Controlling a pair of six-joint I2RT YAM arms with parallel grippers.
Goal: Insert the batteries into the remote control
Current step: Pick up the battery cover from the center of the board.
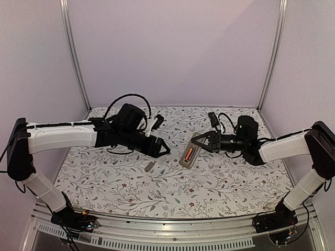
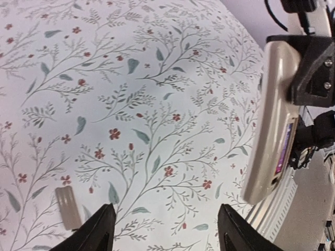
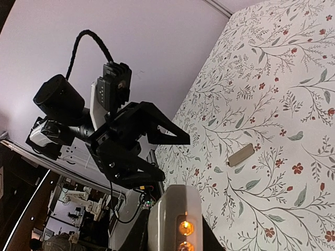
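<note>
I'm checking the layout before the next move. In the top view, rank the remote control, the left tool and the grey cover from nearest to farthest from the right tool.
1. remote control: gripped by the right tool, centre-right.
2. left tool: open, left of the remote.
3. grey cover: lying flat, farthest left.

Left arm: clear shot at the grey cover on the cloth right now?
Probably yes. The left pincer is open and empty, and the cover lies flat on the cloth just beside it with nothing between. The remote is off to the side, held up by the right pincer.
</note>
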